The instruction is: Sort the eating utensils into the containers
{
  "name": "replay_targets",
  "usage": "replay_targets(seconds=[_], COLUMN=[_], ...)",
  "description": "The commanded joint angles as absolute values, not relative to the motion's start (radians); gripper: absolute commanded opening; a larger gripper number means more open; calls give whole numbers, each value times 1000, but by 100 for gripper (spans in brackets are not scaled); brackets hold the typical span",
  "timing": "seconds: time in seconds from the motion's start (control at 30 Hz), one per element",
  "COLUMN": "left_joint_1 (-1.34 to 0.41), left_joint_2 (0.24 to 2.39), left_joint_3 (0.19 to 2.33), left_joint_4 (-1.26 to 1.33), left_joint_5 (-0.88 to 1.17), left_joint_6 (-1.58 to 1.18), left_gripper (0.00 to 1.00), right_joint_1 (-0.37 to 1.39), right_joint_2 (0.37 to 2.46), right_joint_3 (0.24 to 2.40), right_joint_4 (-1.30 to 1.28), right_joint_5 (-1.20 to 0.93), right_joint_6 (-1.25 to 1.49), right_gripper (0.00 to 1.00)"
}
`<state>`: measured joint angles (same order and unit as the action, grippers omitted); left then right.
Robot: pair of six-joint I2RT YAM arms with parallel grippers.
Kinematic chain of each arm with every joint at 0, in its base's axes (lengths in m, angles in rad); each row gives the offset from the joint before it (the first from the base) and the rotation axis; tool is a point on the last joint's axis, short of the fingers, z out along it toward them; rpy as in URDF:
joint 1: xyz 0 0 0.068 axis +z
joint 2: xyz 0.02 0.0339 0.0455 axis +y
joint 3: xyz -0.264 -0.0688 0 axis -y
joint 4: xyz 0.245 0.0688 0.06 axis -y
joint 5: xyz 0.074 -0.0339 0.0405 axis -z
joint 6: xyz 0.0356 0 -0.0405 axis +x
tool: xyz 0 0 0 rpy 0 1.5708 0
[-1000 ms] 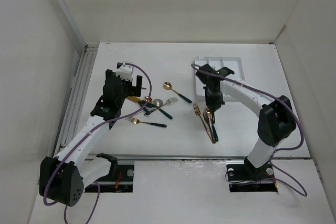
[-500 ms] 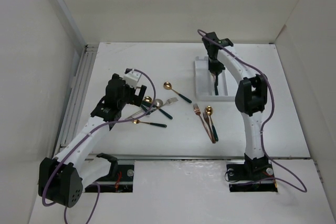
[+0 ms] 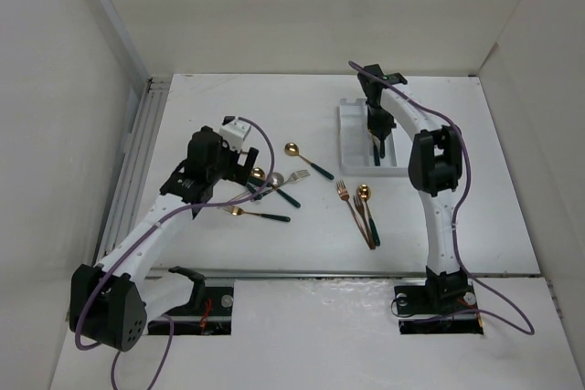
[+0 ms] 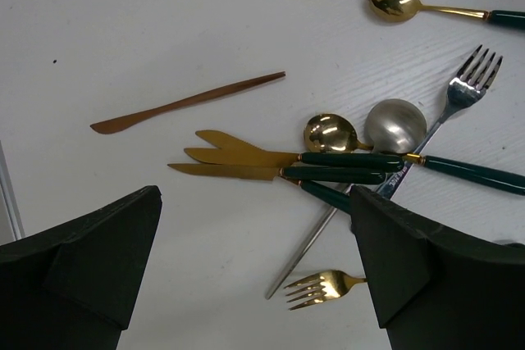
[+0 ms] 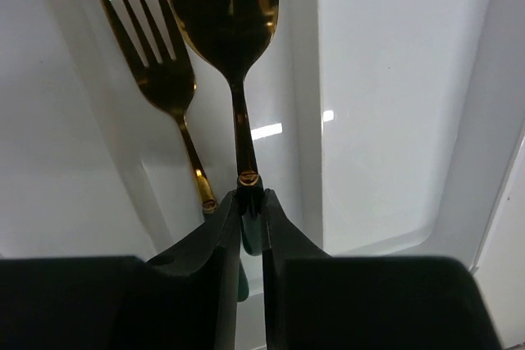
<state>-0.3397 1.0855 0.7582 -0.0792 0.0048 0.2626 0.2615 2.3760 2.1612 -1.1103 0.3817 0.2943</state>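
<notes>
My right gripper (image 5: 250, 202) is shut on the dark green handle of a gold-headed fork (image 5: 230, 14) and holds it over the white tray (image 3: 347, 139) at the back right. A second gold fork (image 5: 160, 79) lies in the compartment below, just left of the held one. My left gripper (image 4: 254, 284) is open and empty above a pile of utensils: three gold knives (image 4: 238, 161), a copper knife (image 4: 189, 102), a gold spoon (image 4: 328, 131), a silver spoon (image 4: 395, 125), a silver fork (image 4: 476, 71) and a small gold fork (image 4: 324, 288). In the top view the left gripper (image 3: 242, 160) hangs at the pile's left edge.
A gold spoon with a green handle (image 3: 294, 150) lies alone between pile and tray. A fork, a spoon and a copper piece (image 3: 363, 209) lie together in front of the tray. White walls enclose the table on three sides.
My right gripper has swung from the table's middle back to the tray with the fork in it and now hangs over a compartment. The left gripper has shifted slightly right over the pile.
</notes>
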Motion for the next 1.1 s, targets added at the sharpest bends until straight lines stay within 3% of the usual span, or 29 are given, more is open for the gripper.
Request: replay_targets(seconds=[0.0,0.07,0.2,0.33,0.43,0.67,0.83,1.07], left_joint_1=[-353,-353,-362,-380,-380,-410,-410,-419], left_joint_2=[1080,1080,1071,1060,1060,1060,1069,1069], left_joint_3=[802,792,781,761,752,752,752,732], left_joint_4=[-75,-75,-75,-75,-87,-98,-74,-49], left_joint_5=[28,28,38,38,49,104,104,86], left_joint_6=[291,301,301,301,301,313,302,302], left_gripper=[97,97,97,97,97,99,100,100], right_joint_1=[268,268,268,268,290,457,593,650], right_joint_2=[2352,2324,2274,2197,2084,1786,1710,1698], right_joint_3=[2158,2158,2149,2103,2008,1487,1173,1085], right_joint_4=[-1068,-1077,-1089,-1098,-1098,-1022,-947,-910], right_joint_5=[328,328,316,307,340,301,189,160], right_joint_6=[291,291,291,291,334,509,629,735], right_gripper=[15,20,44,56,56,34,33,31])
